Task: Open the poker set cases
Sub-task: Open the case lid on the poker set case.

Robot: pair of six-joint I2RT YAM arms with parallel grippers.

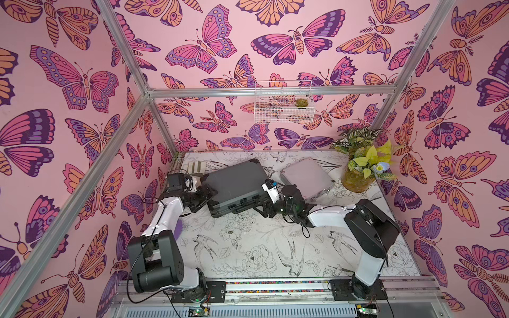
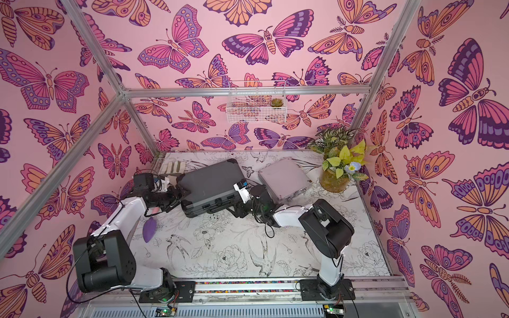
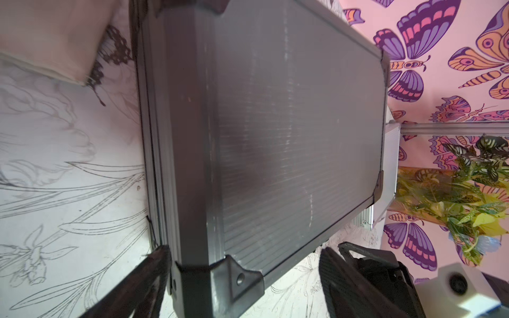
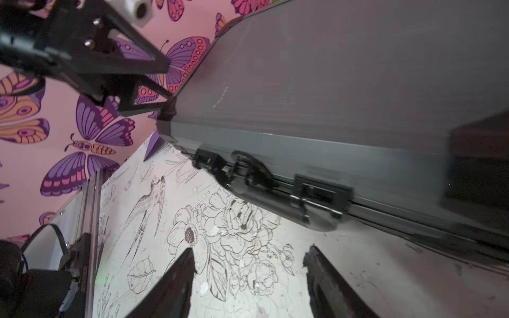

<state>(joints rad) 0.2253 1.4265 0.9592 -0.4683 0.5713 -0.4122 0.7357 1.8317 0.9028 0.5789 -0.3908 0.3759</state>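
The larger dark grey poker set case (image 1: 237, 184) (image 2: 210, 181) lies lid down at the back middle of the table. Its latches (image 4: 319, 194) and handle (image 4: 248, 176) face the front. The smaller silver case (image 1: 305, 176) (image 2: 283, 176) (image 3: 392, 148) lies shut to its right. My left gripper (image 1: 210, 192) (image 3: 245, 249) is open, its jaws standing wide on either side of the dark case's front left corner guard (image 3: 234, 278). My right gripper (image 1: 259, 207) (image 4: 249, 252) is open just in front of the dark case's right latch, with only tablecloth between its fingers.
A potted plant (image 1: 360, 170) stands at the back right beside the silver case. A folded beige cloth (image 1: 197, 166) lies at the back left, behind the dark case. A purple piece (image 2: 150, 230) lies under the left arm. A wire basket (image 1: 283, 102) hangs on the back wall.
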